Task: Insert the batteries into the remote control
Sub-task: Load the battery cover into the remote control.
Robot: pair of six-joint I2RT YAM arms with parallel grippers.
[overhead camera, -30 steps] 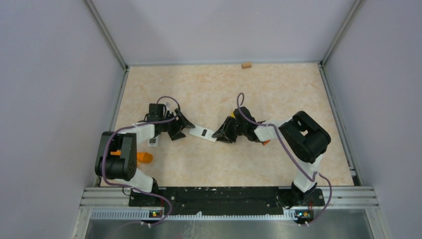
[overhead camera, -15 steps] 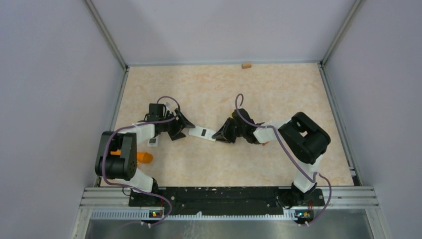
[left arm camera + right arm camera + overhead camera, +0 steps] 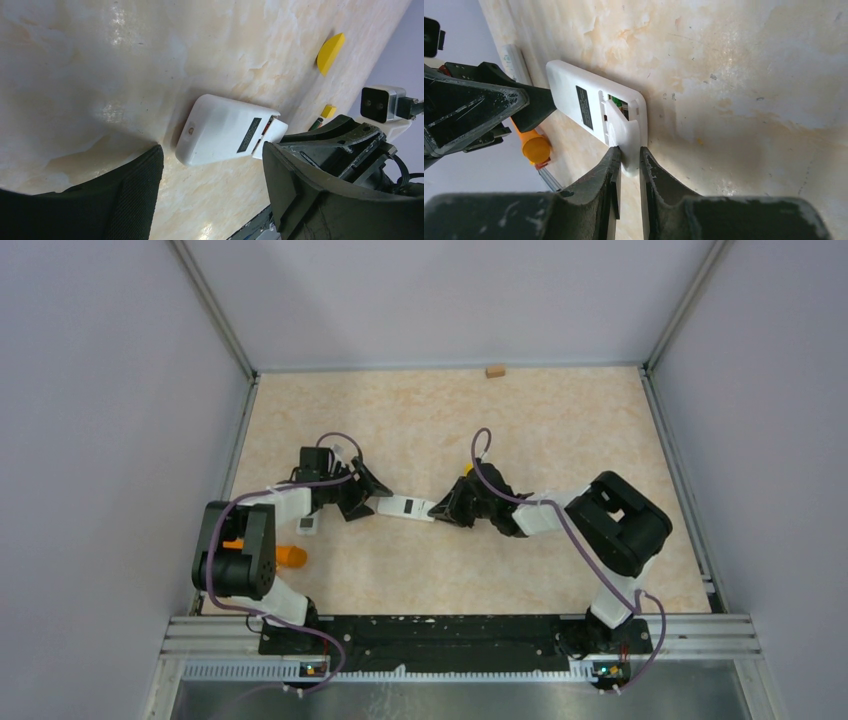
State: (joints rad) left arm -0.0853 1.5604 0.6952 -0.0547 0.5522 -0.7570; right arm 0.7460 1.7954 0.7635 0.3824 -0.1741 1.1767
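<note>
Right gripper (image 3: 629,156) has closed in, fingers now narrow, pinching the slid-out battery cover (image 3: 626,136) of the remote control (image 3: 405,506). Remote lies on the table (image 3: 520,420) between the arms. Left gripper (image 3: 212,156) fingers wide, straddling its far end. Compartment likely opening.

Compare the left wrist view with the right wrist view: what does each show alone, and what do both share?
Left wrist only: a yellow half-disc and a small yellow block. Right wrist only: the orange cylinder, and the right gripper closed on the loose battery cover of the remote control. Both: that white remote control lying back up, dark label showing, its compartment open at one end.
</note>
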